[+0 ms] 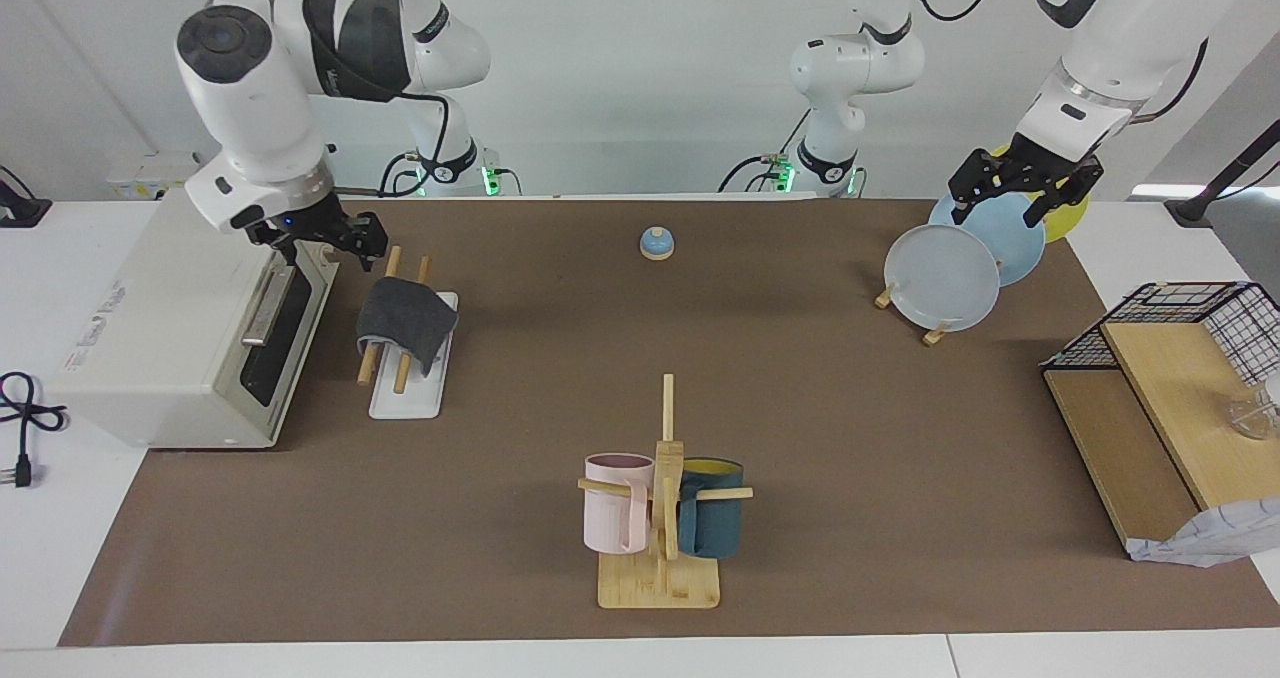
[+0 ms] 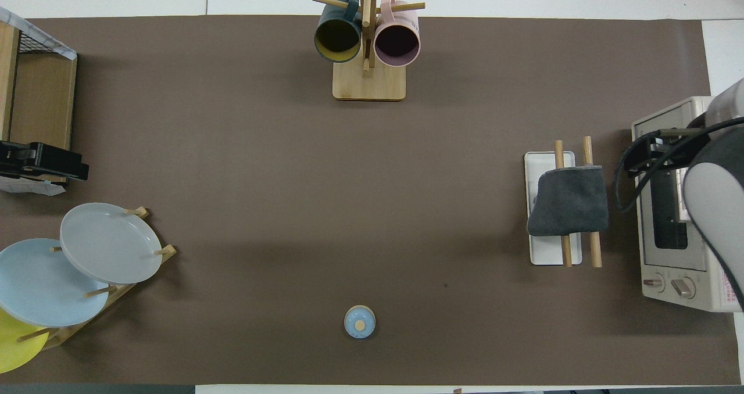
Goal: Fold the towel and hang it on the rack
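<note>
Hanging over the two light wooden rods of the small white-based rack (image 1: pixel 405 383), the folded dark grey towel (image 1: pixel 403 323) drapes across both rods with its grey face outward, touched by neither tool. The rack stands near the right arm's end of the brown-covered surface (image 1: pixel 820 408), just beside the white toaster oven (image 1: pixel 175 318) that sits at that edge.

The right tool (image 1: pixel 322 243) is raised over the oven's front edge, apart from the towel, with its fingers spread wide and nothing between them. The left tool (image 1: pixel 1022 196) hangs between the wooden shelf and the blue and yellow round plates (image 1: pixel 1005 233) standing in a wooden holder near the left arm's end; its fingers are also apart and empty.

The middle of the surface lies open between rack and plates, with only a small blue dome-shaped bell (image 1: pixel 656 244) nearer the robots and a bamboo mug tree (image 1: pixel 662 518) carrying a pink and a dark teal mug close to the edge farthest from the robots. A wooden shelf with a black wire basket (image 1: pixel 1195 323) stands at the corner past the plates.
</note>
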